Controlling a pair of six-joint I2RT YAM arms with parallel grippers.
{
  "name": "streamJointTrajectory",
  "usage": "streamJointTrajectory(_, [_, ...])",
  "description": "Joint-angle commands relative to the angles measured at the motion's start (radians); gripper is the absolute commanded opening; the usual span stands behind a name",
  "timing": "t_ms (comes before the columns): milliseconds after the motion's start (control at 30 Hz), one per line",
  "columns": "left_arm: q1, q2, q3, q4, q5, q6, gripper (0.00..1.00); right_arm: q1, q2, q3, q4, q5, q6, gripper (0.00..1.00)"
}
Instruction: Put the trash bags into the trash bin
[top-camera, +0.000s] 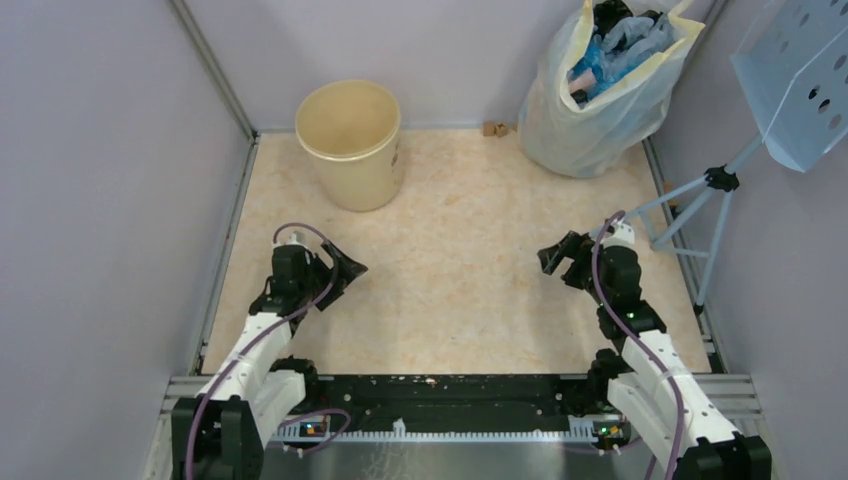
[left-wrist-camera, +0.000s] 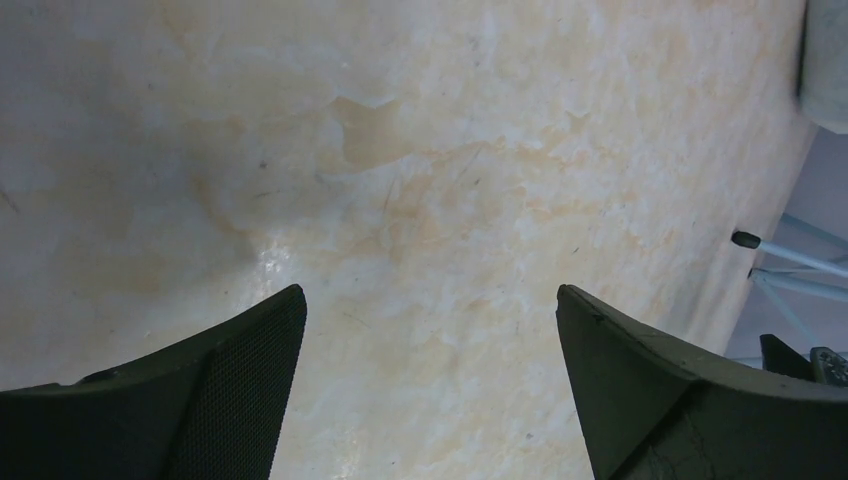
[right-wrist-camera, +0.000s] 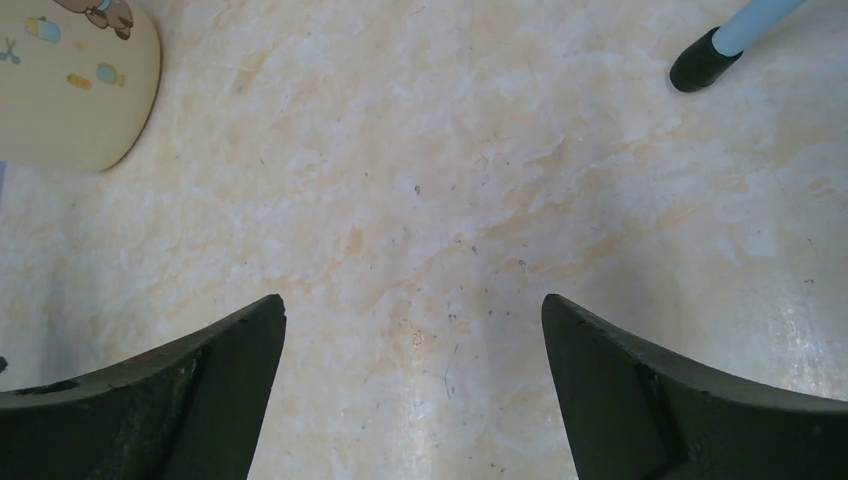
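Grey walls stand around a creamy, marbled table top (top-camera: 460, 260), and two white and black robot arms sit at its near edge. The round cream-yellow plastic trash bin (top-camera: 362, 180) stands upright in the far left corner, and its mouth faces up. The left gripper (top-camera: 343, 268) has its two black fingers spread wide with nothing between them. I see only bare table under it in the left wrist view. The right gripper (top-camera: 558, 258) is spread wide and holds nothing too. In the right wrist view a bit of the bin's side shows far off to one side. The thin pale-pink plastic trash bag does not show in any view, so I cannot tell which way it lies from the grippers. A big whitish-yellow plastic bag full of blue and black things (top-camera: 585, 125) stands in the far right corner, but that is not the one to move. Beside it on the right is a pale-blue tripod stand (top-camera: 700, 205). The bin is straight ahead of the left arm, and I think that arm is the nearer one. The right arm would have to reach across the table to get to it.
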Motion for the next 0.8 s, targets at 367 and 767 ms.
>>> streamJointTrajectory(367, [0.004, 0.208, 0.562, -0.241, -0.316, 0.077, 0.99, -0.004, 0.072, 0.111, -0.04, 0.024, 0.016, 0.99])
streamJointTrajectory(767, [0.012, 0.345, 0.857, -0.223, -0.428, 0.009, 0.98, -0.004, 0.048, 0.08, -0.075, 0.209, 0.063, 0.98])
